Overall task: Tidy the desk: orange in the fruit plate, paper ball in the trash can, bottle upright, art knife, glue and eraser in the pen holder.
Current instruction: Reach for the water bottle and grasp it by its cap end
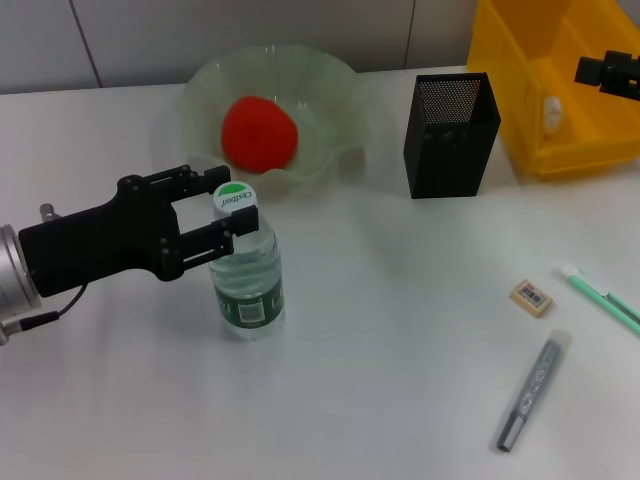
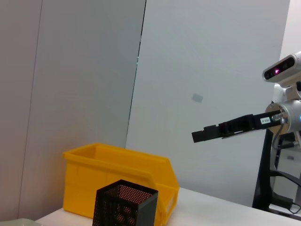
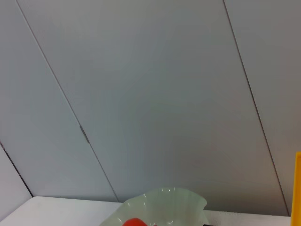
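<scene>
1. Bottle [image 1: 246, 270]: upright, left half of table, in front of fruit plate [image 1: 330, 100].
2. Left gripper [image 1: 221, 216]: fingers spread either side of bottle cap.
3. Right gripper [image 1: 610, 72]: above trash can [image 1: 520, 100], far right corner; finger state cannot tell.

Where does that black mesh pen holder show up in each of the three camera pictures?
Head view: the pen holder stands upright at upper centre-right, between the fruit plate and the yellow trash can.
Left wrist view: it is at the bottom edge, in front of the trash can; only its upper part shows.
Right wrist view: not in it.
Shared landmark: the trash can beside the holder, seen in the head and left wrist views.
</scene>
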You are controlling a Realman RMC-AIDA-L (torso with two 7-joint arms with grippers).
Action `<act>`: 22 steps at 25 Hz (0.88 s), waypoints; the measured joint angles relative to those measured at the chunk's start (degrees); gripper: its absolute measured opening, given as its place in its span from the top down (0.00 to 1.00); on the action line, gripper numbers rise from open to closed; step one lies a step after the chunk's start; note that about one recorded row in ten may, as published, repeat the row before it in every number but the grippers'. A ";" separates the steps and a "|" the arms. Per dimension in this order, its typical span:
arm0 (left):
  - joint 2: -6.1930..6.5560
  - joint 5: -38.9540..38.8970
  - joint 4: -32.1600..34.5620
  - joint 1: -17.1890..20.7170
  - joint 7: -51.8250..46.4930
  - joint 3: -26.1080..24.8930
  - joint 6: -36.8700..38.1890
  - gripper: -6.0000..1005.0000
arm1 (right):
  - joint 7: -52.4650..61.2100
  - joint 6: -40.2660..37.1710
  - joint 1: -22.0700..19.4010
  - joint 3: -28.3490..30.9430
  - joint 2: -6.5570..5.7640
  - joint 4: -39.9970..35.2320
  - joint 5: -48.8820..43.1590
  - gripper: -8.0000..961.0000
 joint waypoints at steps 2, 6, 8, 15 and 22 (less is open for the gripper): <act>-0.04 -0.10 -0.04 -0.08 0.00 -0.05 0.00 0.39 | 0.00 0.00 0.00 0.00 0.00 0.02 0.00 0.39; -0.10 -0.18 -0.58 -0.23 0.00 -0.03 0.00 0.39 | 0.00 -0.01 0.00 0.00 0.00 0.09 -0.01 0.39; -0.10 -0.18 -1.42 -0.52 0.20 -0.07 0.00 0.39 | -0.01 -0.01 0.00 0.00 0.00 0.12 -0.01 0.39; -0.10 -0.26 -1.69 -0.61 0.36 -0.10 0.00 0.40 | -0.01 -0.04 -0.45 -0.01 0.00 0.14 0.22 0.39; -0.08 -0.26 -1.68 -0.59 -0.03 -0.05 0.00 0.40 | -0.01 -0.57 -0.61 0.33 0.00 0.14 0.36 0.39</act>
